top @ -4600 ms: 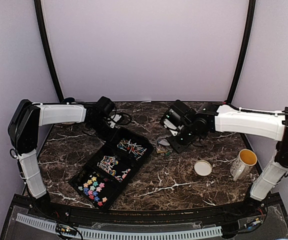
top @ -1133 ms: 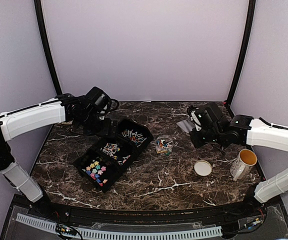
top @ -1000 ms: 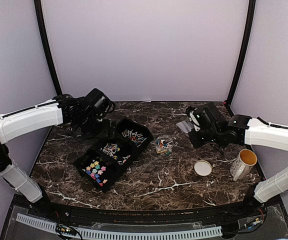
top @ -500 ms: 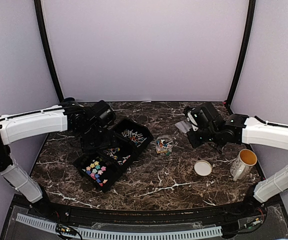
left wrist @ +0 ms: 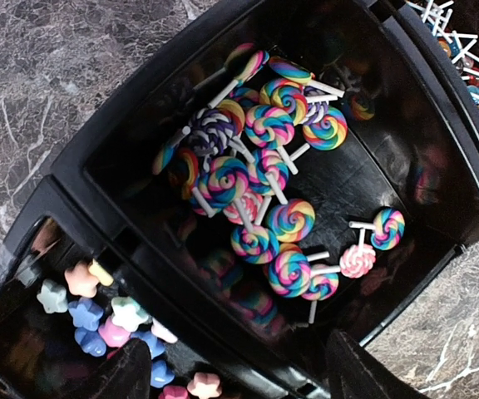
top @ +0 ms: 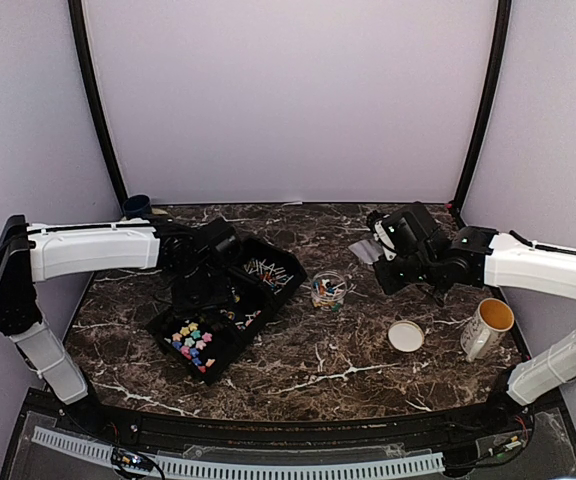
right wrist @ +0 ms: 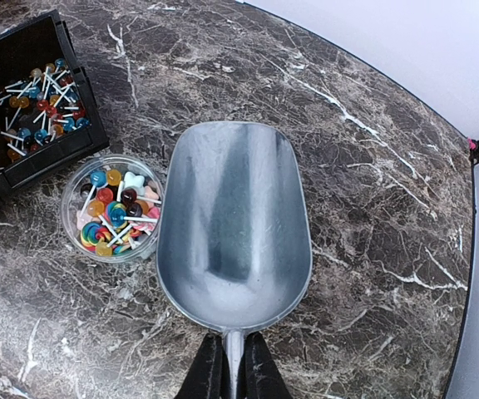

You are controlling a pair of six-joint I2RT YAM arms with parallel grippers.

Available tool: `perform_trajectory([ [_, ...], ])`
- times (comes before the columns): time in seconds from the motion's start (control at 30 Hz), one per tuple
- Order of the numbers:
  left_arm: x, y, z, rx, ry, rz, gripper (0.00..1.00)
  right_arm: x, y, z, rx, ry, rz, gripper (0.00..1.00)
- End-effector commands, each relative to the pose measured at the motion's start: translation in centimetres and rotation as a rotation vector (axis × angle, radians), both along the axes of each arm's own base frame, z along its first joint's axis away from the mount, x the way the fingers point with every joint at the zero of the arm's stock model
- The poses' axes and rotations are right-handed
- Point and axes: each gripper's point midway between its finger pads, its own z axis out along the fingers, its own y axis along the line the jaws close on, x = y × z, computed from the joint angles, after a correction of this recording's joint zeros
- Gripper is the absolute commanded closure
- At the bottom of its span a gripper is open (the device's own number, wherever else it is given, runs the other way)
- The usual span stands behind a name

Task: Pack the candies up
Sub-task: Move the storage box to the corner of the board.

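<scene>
Metal scoop (right wrist: 233, 224) clamped in right gripper (right wrist: 228, 370), lower centre.
Left gripper (left wrist: 238, 384), fingers apart and empty, hangs above swirl candies (left wrist: 260, 179) in black tray (left wrist: 90, 154), frame bottom.

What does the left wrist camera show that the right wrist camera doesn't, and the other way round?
Only left wrist: swirl lollipops and star candies in two compartments of the black tray, with the left fingers spread open. Only right wrist: the metal scoop clamped in the right fingers, and the clear candy jar. Both: the tray's stick candies and the marble table.
</scene>
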Motion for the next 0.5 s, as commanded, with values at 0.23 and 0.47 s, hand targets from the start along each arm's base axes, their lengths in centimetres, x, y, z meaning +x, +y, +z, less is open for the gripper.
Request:
perform_trajectory([
  [0.23,1.3,0.8,-1.7,0.051,0.004,0.013,0.33,0.8,0.1,1.7,0.030,-0.043,-0.017,1.00],
  [0.47,2.7,1.6,-1.9,0.057,-0.016,0.046,0.45,0.8,0.2,1.6,0.033,-0.038,-0.016,1.00],
])
